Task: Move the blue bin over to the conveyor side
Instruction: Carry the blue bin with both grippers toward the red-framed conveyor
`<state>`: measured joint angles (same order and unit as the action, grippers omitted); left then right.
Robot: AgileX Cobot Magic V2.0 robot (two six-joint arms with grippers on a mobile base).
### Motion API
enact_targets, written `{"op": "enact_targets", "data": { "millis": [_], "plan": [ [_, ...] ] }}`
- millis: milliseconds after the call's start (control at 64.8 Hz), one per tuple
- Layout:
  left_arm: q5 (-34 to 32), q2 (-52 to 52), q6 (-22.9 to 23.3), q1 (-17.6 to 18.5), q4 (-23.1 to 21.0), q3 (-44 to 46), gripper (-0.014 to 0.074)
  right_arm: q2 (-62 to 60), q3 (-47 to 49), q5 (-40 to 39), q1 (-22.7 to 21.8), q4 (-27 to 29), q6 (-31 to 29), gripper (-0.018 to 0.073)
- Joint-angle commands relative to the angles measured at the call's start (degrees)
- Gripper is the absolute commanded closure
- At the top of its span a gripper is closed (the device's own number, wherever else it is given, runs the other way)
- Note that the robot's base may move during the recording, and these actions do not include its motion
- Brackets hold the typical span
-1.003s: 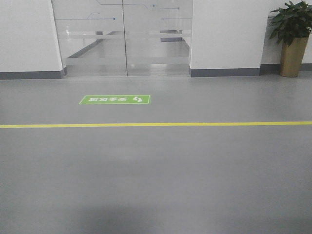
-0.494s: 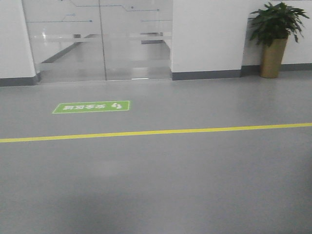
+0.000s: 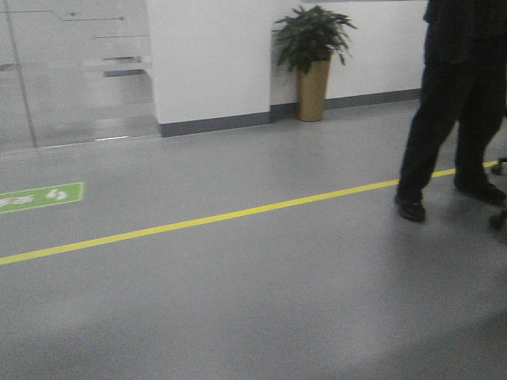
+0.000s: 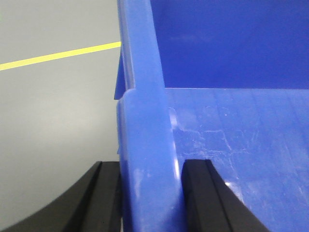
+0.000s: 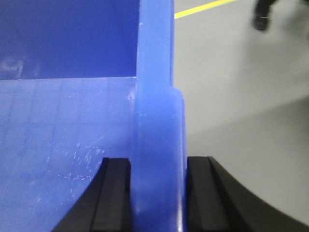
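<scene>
The blue bin (image 4: pixel 231 145) fills both wrist views and is held off the grey floor. My left gripper (image 4: pixel 150 166) is shut on the bin's left rim, one black finger outside the wall and one inside. My right gripper (image 5: pixel 158 164) is shut on the bin's right rim (image 5: pixel 157 96) in the same way. The bin's scuffed inside floor shows empty. The conveyor side is out of view. Neither gripper nor the bin shows in the front view.
A person in black trousers and shoes (image 3: pixel 455 103) stands at the right on the grey floor, with a shoe in the right wrist view (image 5: pixel 263 14). A yellow floor line (image 3: pixel 198 222) runs across. A potted plant (image 3: pixel 313 59) stands by the white wall. A green floor sign (image 3: pixel 36 196) and glass doors (image 3: pixel 71 71) are at left.
The front view has swung to the right: the green sign, glass doors and plant have slid left, and the person has come into view at the right.
</scene>
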<state>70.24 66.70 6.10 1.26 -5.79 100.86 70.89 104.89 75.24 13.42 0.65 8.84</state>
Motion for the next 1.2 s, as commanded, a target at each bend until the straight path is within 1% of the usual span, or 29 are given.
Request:
{"op": "enact_targets", "data": {
  "millis": [0,1188],
  "plan": [
    [-5.8,-1.09,-0.93,0.09,1.06,0.95,0.0623,-1.29,0.73,-5.27,-0.34,-4.65,-0.48,0.0646],
    [-5.79,-1.09,-0.93,0.09,1.65,0.95,0.0623,-1.29,0.73,-5.27,-0.34,-4.53,-0.48,0.0646]
  ]
}}
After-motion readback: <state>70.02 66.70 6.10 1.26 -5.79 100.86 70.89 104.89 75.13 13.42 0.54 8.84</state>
